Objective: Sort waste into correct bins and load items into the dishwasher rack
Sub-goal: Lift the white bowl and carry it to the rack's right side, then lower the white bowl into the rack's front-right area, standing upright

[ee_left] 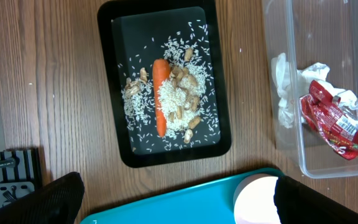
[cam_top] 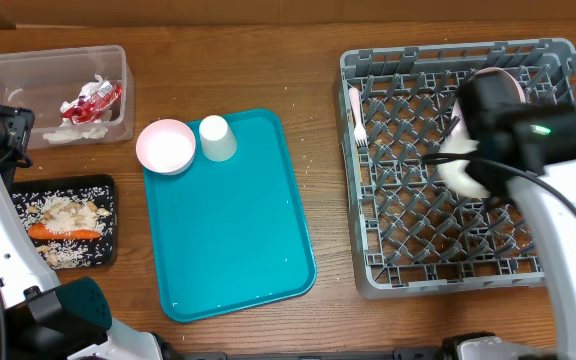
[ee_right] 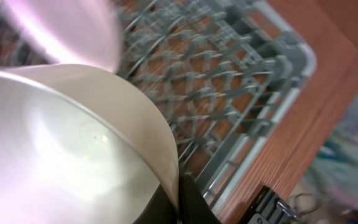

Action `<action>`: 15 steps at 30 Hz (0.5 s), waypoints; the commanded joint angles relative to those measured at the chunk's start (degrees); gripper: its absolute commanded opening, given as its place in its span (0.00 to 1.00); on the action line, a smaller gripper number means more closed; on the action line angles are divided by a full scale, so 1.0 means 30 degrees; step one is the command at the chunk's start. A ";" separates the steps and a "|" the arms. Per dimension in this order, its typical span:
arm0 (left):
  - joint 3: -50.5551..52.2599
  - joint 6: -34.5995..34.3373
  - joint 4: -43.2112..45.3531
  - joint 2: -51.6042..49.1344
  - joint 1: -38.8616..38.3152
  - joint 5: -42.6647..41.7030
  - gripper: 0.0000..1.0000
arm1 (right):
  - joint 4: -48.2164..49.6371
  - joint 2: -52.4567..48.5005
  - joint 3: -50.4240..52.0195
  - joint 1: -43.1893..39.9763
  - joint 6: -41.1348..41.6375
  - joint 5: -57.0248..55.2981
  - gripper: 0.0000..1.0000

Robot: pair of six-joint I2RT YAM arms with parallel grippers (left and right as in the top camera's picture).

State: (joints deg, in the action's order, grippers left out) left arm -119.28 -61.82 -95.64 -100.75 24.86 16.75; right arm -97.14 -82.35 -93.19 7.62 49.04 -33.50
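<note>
The clear plastic rectangular tub (cam_top: pixel 38 80) at the table's far left holds crumpled white paper napkins (cam_top: pixel 68 132) and a small red shiny wrapper (cam_top: pixel 93 97) lying on them. Just in front of it, the shallow black rectangular tray (cam_top: pixel 68 181) carries an orange carrot (cam_top: pixel 65 233) beside a scatter of beige rice-like scraps (cam_top: pixel 63 212). On the right, the large grey-blue plastic lattice rack (cam_top: pixel 438 280) holds a cream plastic fork (cam_top: pixel 357 115) by its left wall. It also holds a pale pink round plate (cam_top: pixel 513 82) near the far wall, mostly hidden behind the right arm. The right gripper (ee_right: pixel 178 202) is over the rack's grid, its fingers clenched on the rim of a small pale bowl (ee_right: pixel 61 143) close to the plate. Between the bins and the rack lies a teal rectangular serving tray (cam_top: pixel 233 230). A second small pale pink bowl (cam_top: pixel 166 146) overhangs its far left corner, and a small white cup (cam_top: pixel 218 138) stands just beside that bowl on the tray. The left gripper (ee_left: pixel 179 208) hangs above the table near the black tray, fingers spread wide, holding nothing.
</note>
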 commanded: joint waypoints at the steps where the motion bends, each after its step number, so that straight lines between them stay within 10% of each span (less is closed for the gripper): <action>1: 0.0073 -0.0408 -0.0029 -0.0138 -0.0044 0.0415 1.00 | 0.0029 0.0750 0.0080 -0.1741 0.1603 -0.1836 0.04; 15: 0.0073 -0.0408 -0.0022 -0.0146 -0.0182 0.0415 1.00 | 0.0685 0.0488 0.0321 -0.3869 0.5304 -0.9573 0.04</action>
State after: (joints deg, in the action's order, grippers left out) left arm -119.28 -61.82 -95.64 -100.77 24.84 16.75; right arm -96.12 -80.53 -93.12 -3.70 62.37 -52.53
